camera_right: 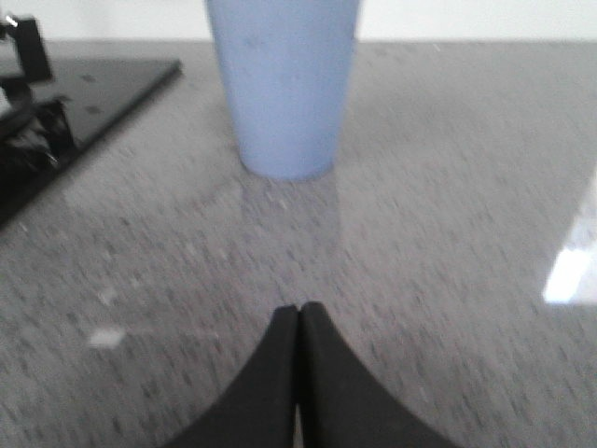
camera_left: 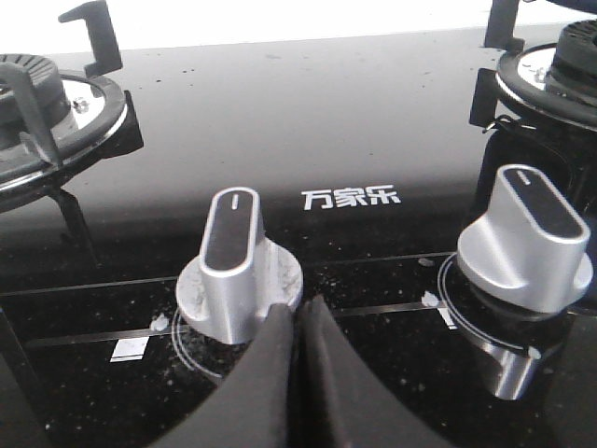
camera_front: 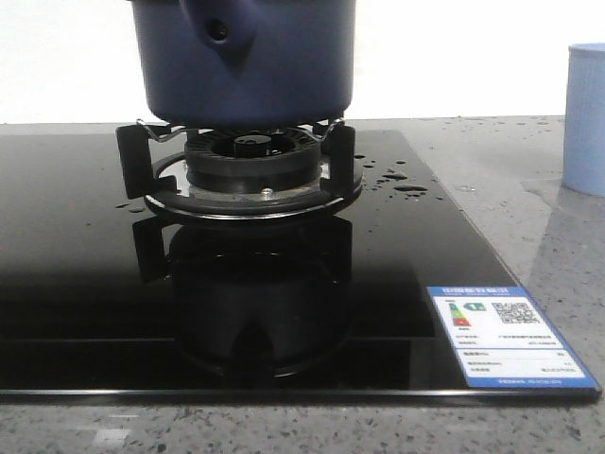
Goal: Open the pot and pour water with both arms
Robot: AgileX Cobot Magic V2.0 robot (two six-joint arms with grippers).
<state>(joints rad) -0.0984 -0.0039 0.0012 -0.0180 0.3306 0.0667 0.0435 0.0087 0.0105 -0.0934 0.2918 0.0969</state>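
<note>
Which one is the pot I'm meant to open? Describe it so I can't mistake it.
Find the black glass hob; on its burner stand sits the pot. It is large and dark navy, with a holed handle stub, unlike the smaller pale blue cup on the grey counter.

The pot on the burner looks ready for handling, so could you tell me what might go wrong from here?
The pot perches on narrow burner supports, so an off-centre pull could tip it. Water droplets dot the glass hob, so anything set there may slide. The left gripper sits shut beside a control knob and could nudge it.
</note>
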